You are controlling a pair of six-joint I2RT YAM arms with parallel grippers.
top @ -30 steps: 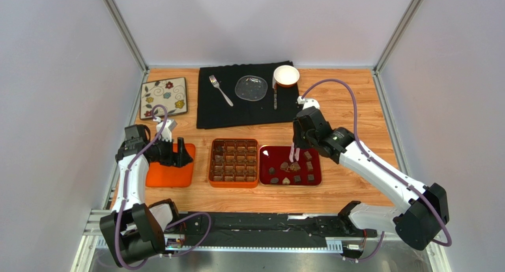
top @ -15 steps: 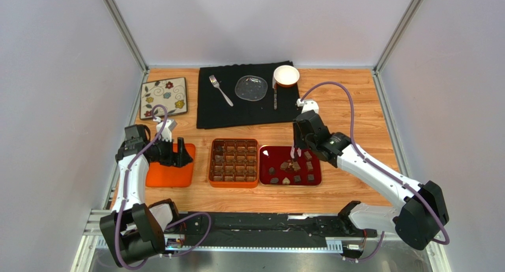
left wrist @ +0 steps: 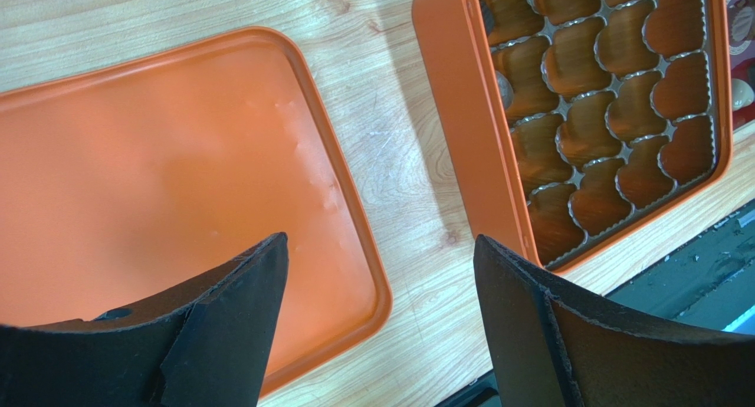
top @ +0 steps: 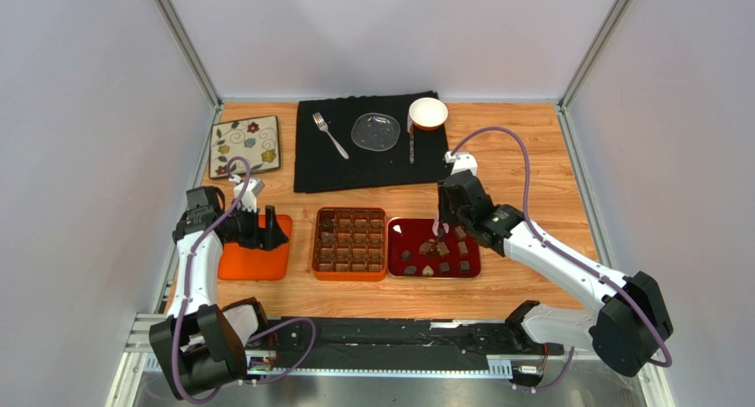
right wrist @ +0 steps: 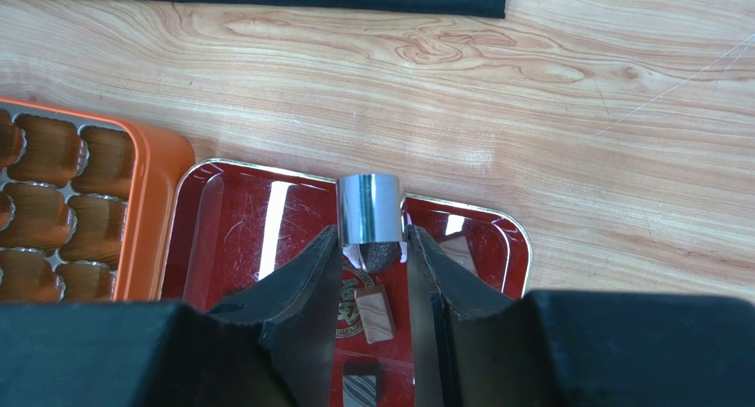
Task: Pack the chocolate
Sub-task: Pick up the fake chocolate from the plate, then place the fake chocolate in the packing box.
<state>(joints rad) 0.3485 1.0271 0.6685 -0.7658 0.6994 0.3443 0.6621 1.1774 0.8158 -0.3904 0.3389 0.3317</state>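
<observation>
From above, you see the chocolate (top: 463, 248) (top: 437, 237) lying loose in the red tray (top: 403, 239) under your right gripper. At the left wrist, the left gripper (left wrist: 381, 243) hangs open and empty, and the cells of the orange box (left wrist: 461, 115) look almost all bare, so the packing seems hardly begun. At the right wrist, the fingers (right wrist: 301, 283) pinch a bent metal strip (right wrist: 370, 208) over one piece.

I count roughly nine of the chocolate (top: 463, 248) pieces, small, brown and bite-size, lying loose and flat in the dark red tray (top: 406, 234). They are mixed in shape and spread over the tray's middle, right and near side (one at the near edge looks heart-shaped). A lighter tan rectangle (right wrist: 372, 310) lies near the centre.
</observation>
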